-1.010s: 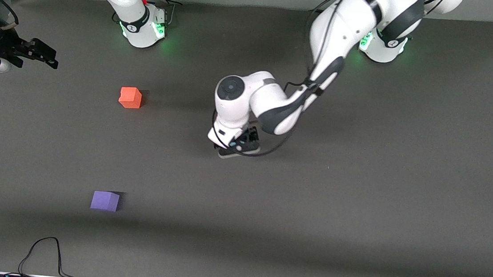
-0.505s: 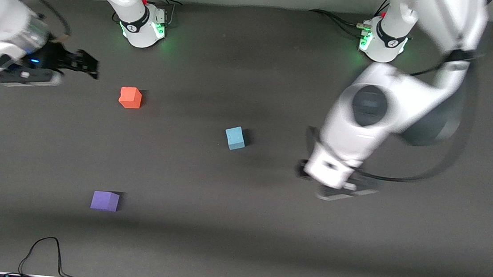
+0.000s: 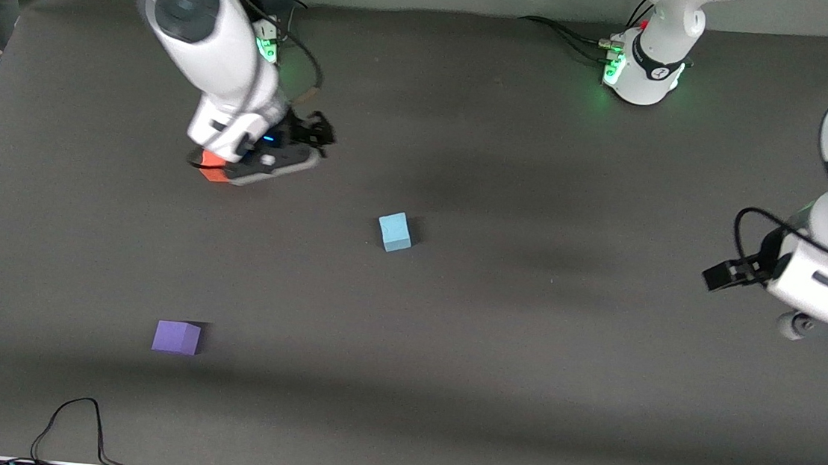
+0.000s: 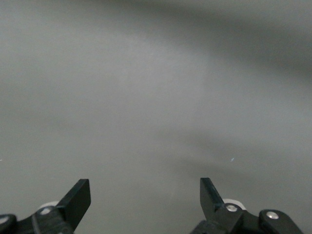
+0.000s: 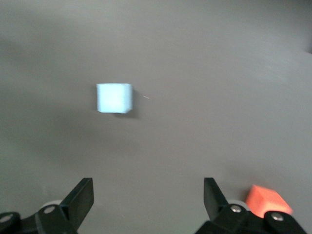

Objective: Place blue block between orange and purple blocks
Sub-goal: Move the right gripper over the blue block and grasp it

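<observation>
Blue block [image 3: 394, 231] is lying free mid-table; we are reaching.
Right gripper [image 3: 306, 137], fingers open, is hovering beside orange block [image 3: 213, 168]; left gripper [image 3: 726, 275], open, is waiting near its table edge; purple block [image 3: 176, 337] is sitting near the front edge.

We see open mat all round the blue block [image 3: 394, 231]; our right gripper [image 3: 315, 134], fingers spread, hangs beside the orange block [image 3: 211, 167], partly covering it

Table: we see a dark grey mat [image 3: 522, 362] covering it.
Cable: a black cable [image 3: 71, 423] lies near our edge.
</observation>
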Motion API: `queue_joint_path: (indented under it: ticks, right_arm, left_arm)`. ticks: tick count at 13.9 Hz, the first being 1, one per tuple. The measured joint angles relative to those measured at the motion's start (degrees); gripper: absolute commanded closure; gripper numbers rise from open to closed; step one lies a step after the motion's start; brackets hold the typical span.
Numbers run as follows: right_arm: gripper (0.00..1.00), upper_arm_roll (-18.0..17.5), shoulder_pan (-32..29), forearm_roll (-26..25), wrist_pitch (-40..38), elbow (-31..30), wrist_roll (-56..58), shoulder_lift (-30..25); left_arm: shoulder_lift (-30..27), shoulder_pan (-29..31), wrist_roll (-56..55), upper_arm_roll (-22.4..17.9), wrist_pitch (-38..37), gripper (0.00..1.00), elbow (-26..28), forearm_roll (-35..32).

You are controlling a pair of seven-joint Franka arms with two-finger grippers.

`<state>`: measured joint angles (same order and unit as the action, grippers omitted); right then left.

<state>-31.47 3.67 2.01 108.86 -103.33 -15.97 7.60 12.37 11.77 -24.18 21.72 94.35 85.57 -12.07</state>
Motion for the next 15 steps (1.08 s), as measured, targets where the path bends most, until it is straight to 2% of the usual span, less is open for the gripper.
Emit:
queue_joint_path:
  ticks: [1,2,3,4,5,6,10,13,15]
  right_arm:
    - [0.00,-0.7,1.0,-0.1,2.9,0.0,-0.9,2.5]
    - [0.00,-0.8,2.5,-0.7,5.6,0.0,-2.7,5.0]
    - [0.00,-0.9,4.1,-2.2,7.7,0.0,-5.0,7.2]
    - [0.00,-1.0,6.0,-4.9,9.4,0.0,-7.8,9.5]
    - [0.00,-1.0,7.9,-8.2,11.1,-0.1,-11.0,11.8]
    - [0.00,-1.0,9.5,-11.6,13.0,-0.2,-14.0,14.0]
    - [0.00,-0.6,10.7,-17.8,18.9,-0.2,-18.8,21.6]
    - [0.00,-0.3,10.4,-25.4,21.3,-0.2,-24.9,26.3]
    - [0.00,-0.3,10.4,-27.3,23.6,-0.2,-28.2,29.0]
  left_arm:
    - [-2.9,-0.7,1.1,-1.0,1.3,0.00,3.6,0.0]
    - [-5.8,-3.6,2.5,-4.3,2.6,0.00,7.2,0.0]
    - [-7.9,-8.2,4.3,-9.5,3.1,0.00,9.5,0.1]
    - [-9.3,-12.9,7.0,-15.1,3.1,0.00,10.8,0.1]
    - [-10.0,-15.4,9.7,-18.4,2.9,0.00,11.0,0.1]
    - [-10.4,-16.3,11.8,-19.9,2.8,0.00,11.0,0.4]
    - [-10.5,-16.4,13.6,-21.0,2.4,0.00,10.9,7.0]
    - [-10.6,-16.4,13.7,-21.1,1.5,0.00,9.5,7.6]
    - [-10.6,-16.4,14.2,-21.3,0.4,0.00,8.6,7.6]
